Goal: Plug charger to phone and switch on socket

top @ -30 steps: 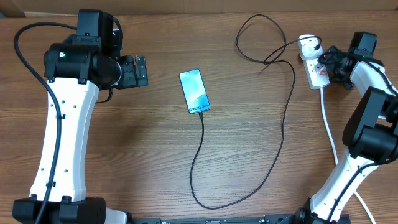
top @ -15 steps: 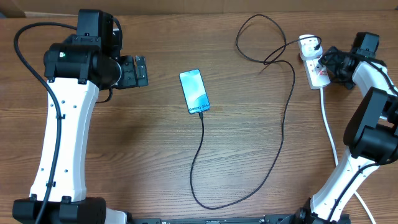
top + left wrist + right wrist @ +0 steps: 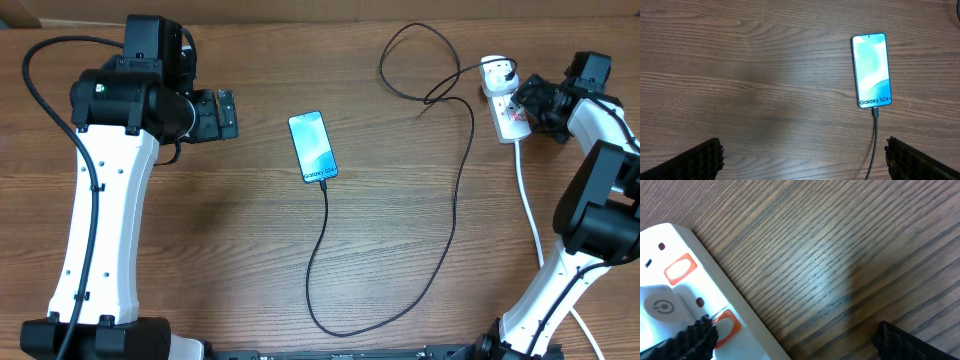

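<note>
- The phone [image 3: 313, 147] lies screen-up near the middle of the table [image 3: 220, 260]. Its long axis runs from the far edge toward the robot, slightly slanted, with the lettered end nearer the robot.
- The charger [image 3: 324, 190] leaves that lettered end, loops toward the robot, then climbs to a white plug [image 3: 495, 70] at the far end of the socket [image 3: 508, 112].
- The socket lies at the far right, its long axis also running far to near.
- The left gripper [image 3: 215, 113] hovers left of the phone, jaws spread wide and empty.
- The right gripper [image 3: 530, 100] is at the socket, also spread wide and gripping nothing.
- The left wrist and overhead views both show the connector seated in the phone and the wording "Galaxy S24+".
- Only the right wrist view shows the socket's orange switches [image 3: 679, 268], with one fingertip [image 3: 697, 335] over the strip's edge; I cannot tell whether it touches.
</note>
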### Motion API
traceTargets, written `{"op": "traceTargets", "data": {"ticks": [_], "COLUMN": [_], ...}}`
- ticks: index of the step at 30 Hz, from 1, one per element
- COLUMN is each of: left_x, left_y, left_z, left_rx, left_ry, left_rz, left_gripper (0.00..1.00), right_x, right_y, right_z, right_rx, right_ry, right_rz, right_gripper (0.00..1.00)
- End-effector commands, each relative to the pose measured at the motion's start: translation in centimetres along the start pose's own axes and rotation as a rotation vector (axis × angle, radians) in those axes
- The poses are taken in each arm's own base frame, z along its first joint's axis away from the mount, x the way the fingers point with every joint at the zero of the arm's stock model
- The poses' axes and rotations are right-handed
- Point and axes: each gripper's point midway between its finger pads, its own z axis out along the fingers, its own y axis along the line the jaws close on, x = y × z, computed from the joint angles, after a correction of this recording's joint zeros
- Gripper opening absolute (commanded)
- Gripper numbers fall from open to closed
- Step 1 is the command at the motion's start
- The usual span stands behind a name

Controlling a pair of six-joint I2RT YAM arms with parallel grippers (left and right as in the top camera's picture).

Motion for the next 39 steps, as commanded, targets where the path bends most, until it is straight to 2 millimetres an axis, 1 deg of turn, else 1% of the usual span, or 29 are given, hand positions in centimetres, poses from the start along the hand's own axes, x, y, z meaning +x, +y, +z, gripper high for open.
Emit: {"op": "traceTargets", "data": {"ticks": [1, 18, 21, 23, 25, 29, 31, 33, 35, 38, 39], "left_x": [-0.2, -0.2, -0.2, -0.2, -0.2, -0.2, -0.2, -0.2, -0.2, -0.2, -0.2], "left_y": [0.0, 0.0, 0.0, 0.0, 0.0, 0.0, 0.0, 0.0, 0.0, 0.0, 0.0], "left_z": [0.2, 0.2, 0.2, 0.2, 0.2, 0.2, 0.2, 0.2, 0.2, 0.2, 0.2], "left_rx": [-0.006, -0.006, -0.006, -0.006, -0.006, -0.006, -0.006, -0.006, -0.006, -0.006, -0.006], "left_ry": [0.0, 0.0, 0.0, 0.0, 0.0, 0.0, 0.0, 0.0, 0.0, 0.0, 0.0], "left_rz": [-0.017, -0.017, -0.017, -0.017, -0.017, -0.017, -0.017, -0.017, -0.018, -0.017, -0.017], "left_gripper": [1.0, 1.0, 1.0, 1.0, 1.0, 1.0, 1.0, 1.0, 1.0, 1.0, 1.0], "right_x": [2.5, 3.1, 3.4, 3.0, 2.1, -0.6, -1.9, -2.8, -3.5, -4.4, -4.6], "right_y": [0.7, 1.6, 2.6, 2.9, 3.0, 3.0, 3.2, 3.5, 3.7, 4.3, 4.5], "right_z": [1.5, 1.6, 1.2, 0.5, -0.5, -3.9, -6.1, -8.3, -10.3, -14.3, -15.4], "right_rx": [-0.026, -0.034, -0.089, -0.11, -0.112, -0.128, -0.139, -0.147, -0.149, -0.162, -0.166], "right_ry": [0.078, 0.087, 0.108, 0.103, 0.08, 0.011, -0.03, -0.059, -0.088, -0.137, -0.149], "right_rz": [-0.047, -0.085, -0.083, -0.073, -0.054, 0.001, 0.001, 0.001, 0.0, -0.007, -0.008], "right_gripper": [1.0, 1.0, 1.0, 1.0, 1.0, 1.0, 1.0, 1.0, 1.0, 1.0, 1.0]}}
